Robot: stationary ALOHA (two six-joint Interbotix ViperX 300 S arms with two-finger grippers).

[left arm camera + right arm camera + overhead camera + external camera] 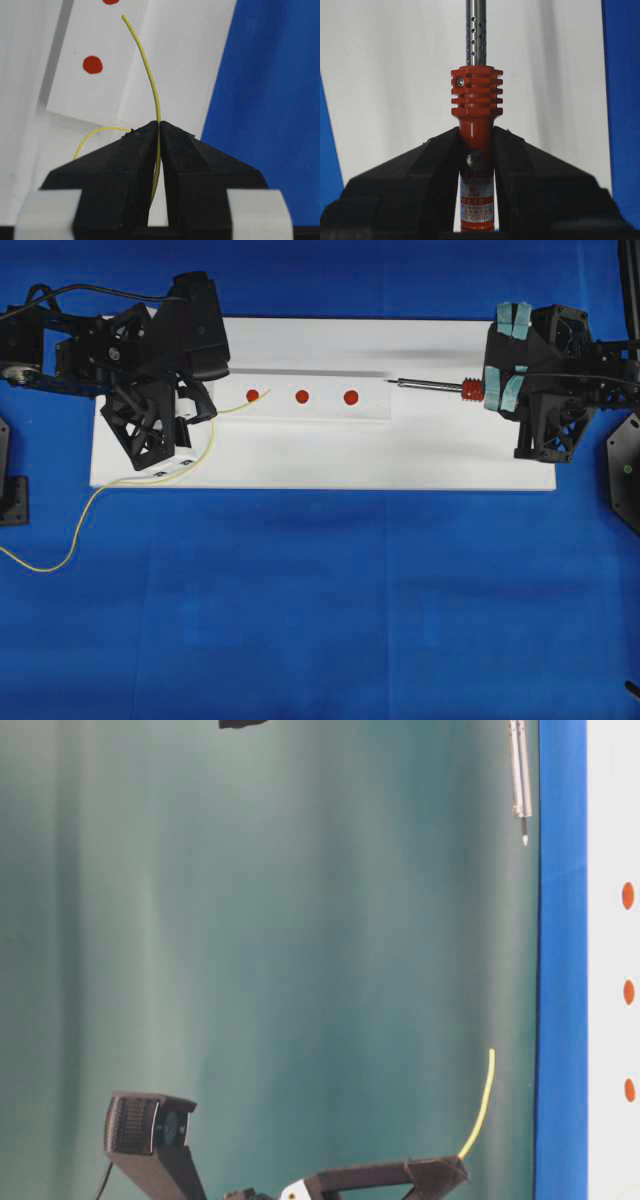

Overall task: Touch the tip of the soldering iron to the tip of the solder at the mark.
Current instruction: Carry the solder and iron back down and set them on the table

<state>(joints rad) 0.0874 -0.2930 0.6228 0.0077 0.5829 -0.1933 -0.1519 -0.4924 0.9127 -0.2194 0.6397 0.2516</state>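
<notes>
Holding both tools already, you are at the step of bringing the two tips together. Your left claw (159, 131) is pinched tight on the long, thin yellow solder wire (213, 430), and the short free end curves up and out past the jaws toward the three red round marks (302, 396) on the flat white board (450, 465). In the overhead view that end (268, 392) sits just beside the nearest red mark, and the table-level view shows it lifted off the board. The rest of the wire trails off the board onto the blue worktop (320, 610).

Your right claw (478, 145) is squeezed around the slim soldering iron with the orange-red handle and silver metal shaft (440, 387). It points along the board toward the marks. Its dark pointed tip (389, 381) is near the closest red mark but well apart from the solder end, and it looks raised above the board too.

The pictures do not show which mark you should use. Next, I think you need to move both tips over one mark and lower them gently. Go slow, because the wire is bendy and could wobble away when the iron taps it.
</notes>
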